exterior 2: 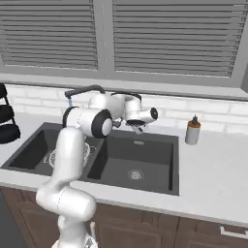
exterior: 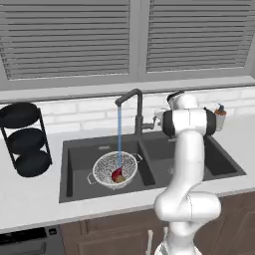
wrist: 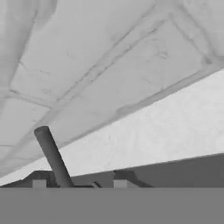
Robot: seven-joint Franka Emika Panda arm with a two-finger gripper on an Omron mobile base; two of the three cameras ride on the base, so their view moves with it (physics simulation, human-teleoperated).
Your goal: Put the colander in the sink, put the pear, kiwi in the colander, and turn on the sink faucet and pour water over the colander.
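One stream falls from the sink faucet (exterior: 130, 105) onto the pear (exterior: 118, 175) in the colander (exterior: 114, 169) in the sink's (exterior: 74, 149) left basin; gripper (wrist: 76, 184) partly spread beside the lever (wrist: 52, 155), which a stray nudge could shut off.

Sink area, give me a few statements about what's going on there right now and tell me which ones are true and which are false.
1. Water runs from the faucet into the colander. True.
2. The colander sits in the right basin of the sink. False: it sits in the left basin.
3. A red pear lies inside the colander. True.
4. The soap bottle stands inside the sink. False: it stands on the counter, to the right of the sink.
5. The black rack stands on the counter left of the sink. True.
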